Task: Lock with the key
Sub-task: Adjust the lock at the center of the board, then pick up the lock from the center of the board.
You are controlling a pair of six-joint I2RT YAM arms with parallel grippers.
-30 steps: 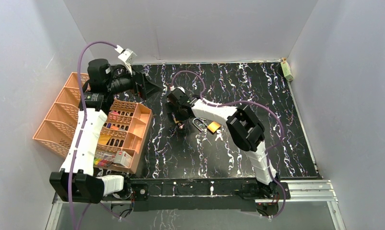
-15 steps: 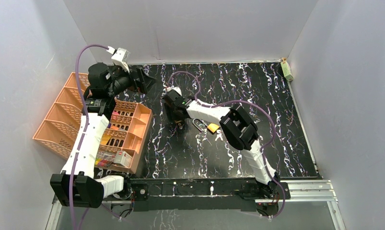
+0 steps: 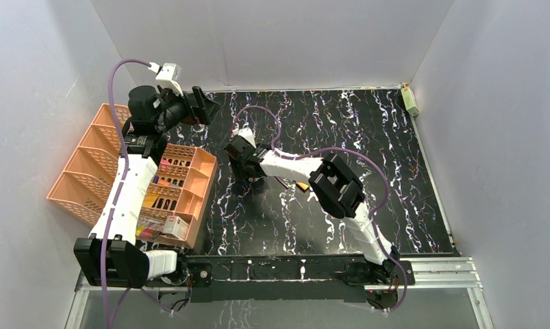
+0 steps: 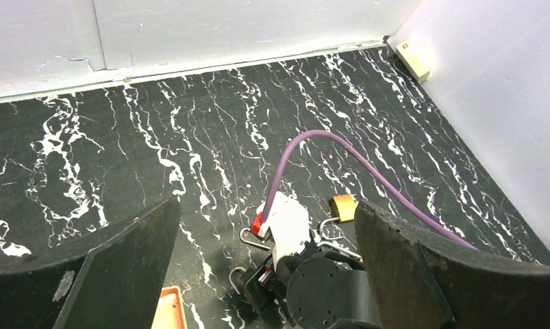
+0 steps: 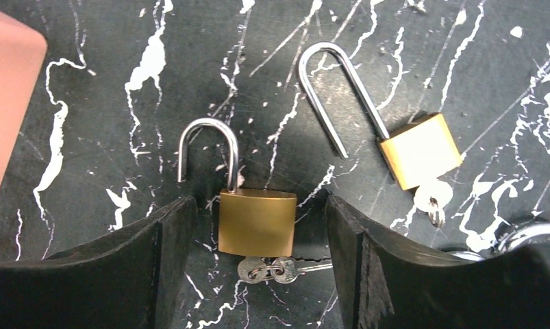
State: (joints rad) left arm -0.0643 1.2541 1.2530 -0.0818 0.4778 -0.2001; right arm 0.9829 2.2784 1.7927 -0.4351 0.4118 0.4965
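Right wrist view: right pincer (image 5: 258,212) apart, fingers (image 5: 155,267) on either side of a brass lock (image 5: 257,223). A thin strip of surface (image 5: 395,55) shows on each side of the lock, so no contact is seen. The lock lies flat, shackle open and pointing to 12 o'clock. A key (image 5: 275,269) sits at the body's 6 o'clock edge; can't tell if it is seated. A second lock (image 5: 420,149) lies at 2 o'clock of the first, apart from it, its long shackle open and leaning to 11 o'clock. The basket (image 5: 5,103) corner is at the frame's 10 o'clock.

Top view: the first lock is hidden under the right wrist. Only the second lock's body (image 3: 303,185) and part of its shackle peek out at 4 o'clock of the right pincer (image 3: 239,168). This view alone shows the whole layout: the basket (image 3: 73,185) at the surface's 9 o'clock, the left pincer (image 3: 203,110) raised at 11 o'clock near the back wall, and a small box (image 3: 411,101) in the 1 o'clock corner.

Left wrist view: left pincer (image 4: 266,205) wide apart with nothing between, looking down on the right wrist. The purple cable (image 4: 340,147) arcs over the surface. The second lock (image 4: 343,205) is at 2 o'clock of that wrist and the box (image 4: 416,60) is in the far corner.
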